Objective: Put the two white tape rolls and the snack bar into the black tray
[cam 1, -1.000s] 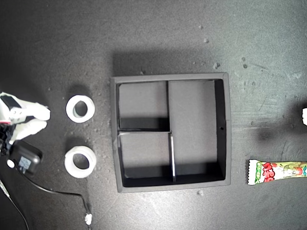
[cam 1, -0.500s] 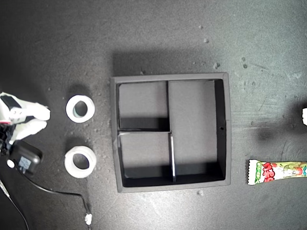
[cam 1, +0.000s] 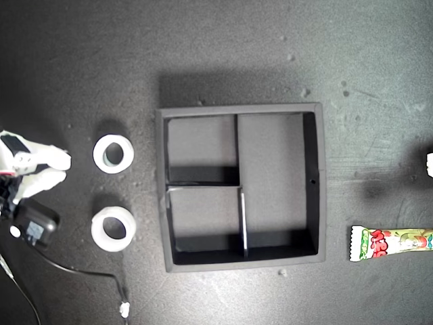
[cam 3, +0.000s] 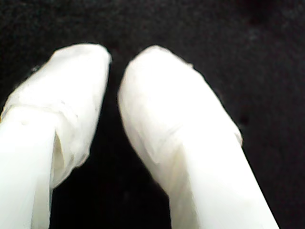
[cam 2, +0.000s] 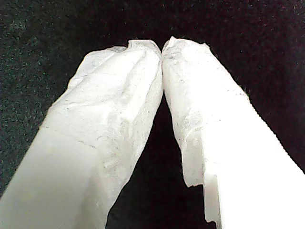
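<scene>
While both pincers sit empty (first (cam 2: 162, 45) pressed together, second (cam 3: 114, 59) slightly parted), two tape rolls (cam 1: 113, 154) (cam 1: 113, 229), one snack bar (cam 1: 391, 243), one black tray (cam 1: 321, 183).

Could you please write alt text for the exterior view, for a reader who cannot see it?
An empty black tray with three compartments sits mid-frame on a dark surface. Two white tape rolls lie apart at the view's left beside it; a snack bar lies at the lower right edge. A white arm shows at the left edge.

A dark, matte surface (cam 1: 223, 54) fills the exterior view, speckled with pale crumbs and faint scuffs, brighter toward that view's right.
</scene>
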